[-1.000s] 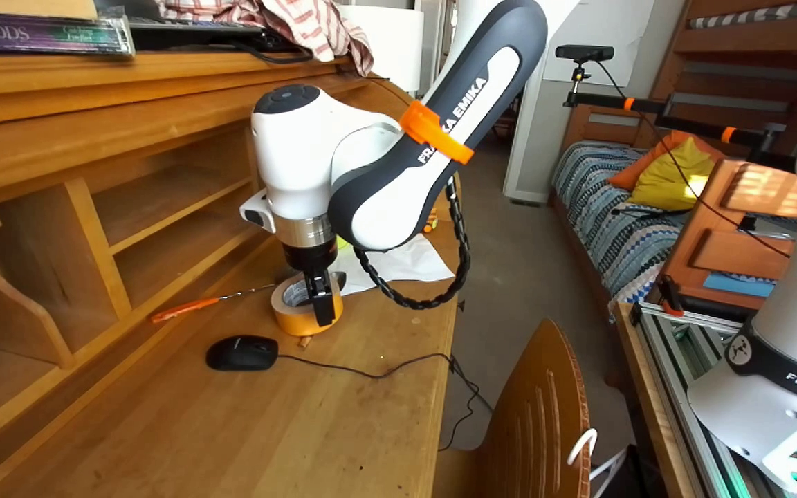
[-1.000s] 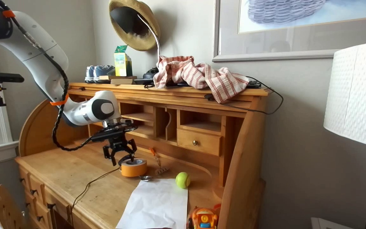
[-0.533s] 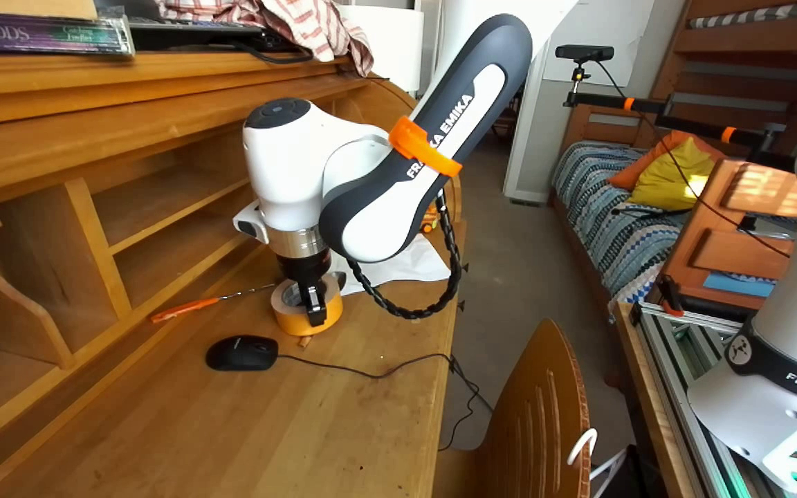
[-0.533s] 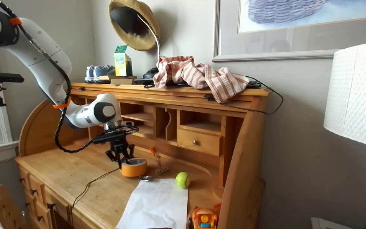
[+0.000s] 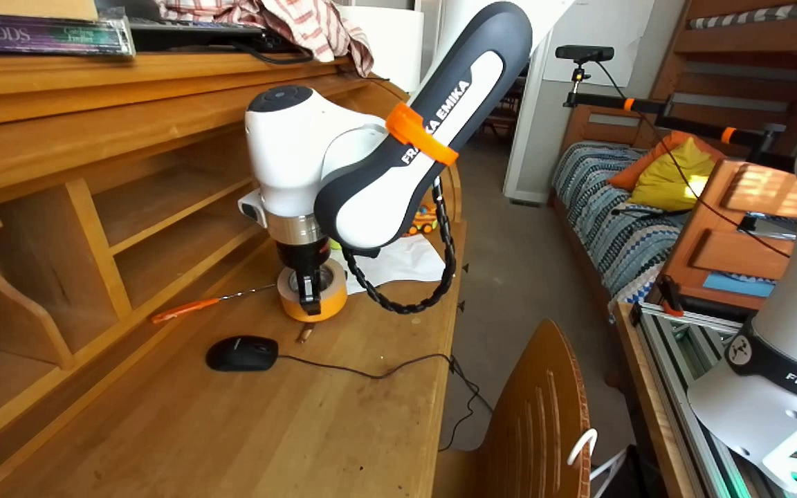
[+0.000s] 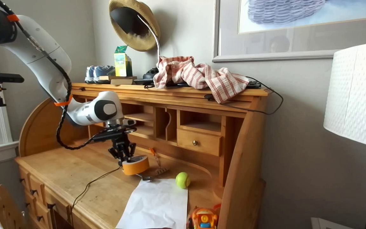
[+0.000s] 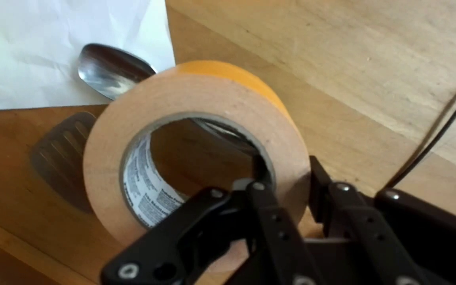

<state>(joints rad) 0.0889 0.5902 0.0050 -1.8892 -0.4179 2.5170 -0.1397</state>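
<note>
A roll of tape (image 7: pixel 103 170) with a yellow-orange outer side and white printed core is seen from above in the wrist view. My gripper (image 7: pixel 289 180) is shut on its ring wall, one finger inside the core and one against the outside. In an exterior view the roll (image 6: pixel 136 167) hangs tilted, its far side higher, just above the desk. In another picture of the scene the gripper (image 5: pixel 310 306) covers part of the roll (image 5: pixel 331 306). A metal spoon (image 7: pixel 111 73) lies partly under the roll. The brown end of its handle shows beside the roll.
White paper (image 6: pixel 157 200) carries a tennis ball (image 6: pixel 183 180), with an orange toy car (image 6: pixel 203 218) nearby. An orange-handled slotted tool (image 5: pixel 184 309) lies behind. A black mouse (image 5: pixel 243 353) trails its cable (image 5: pixel 371 375) across the desk. Shelves (image 5: pixel 170 207) rise along the back.
My gripper came down over the roll's wall and its jaws closed on it. It has since risen a little, and the roll has lifted and tilted with it.
</note>
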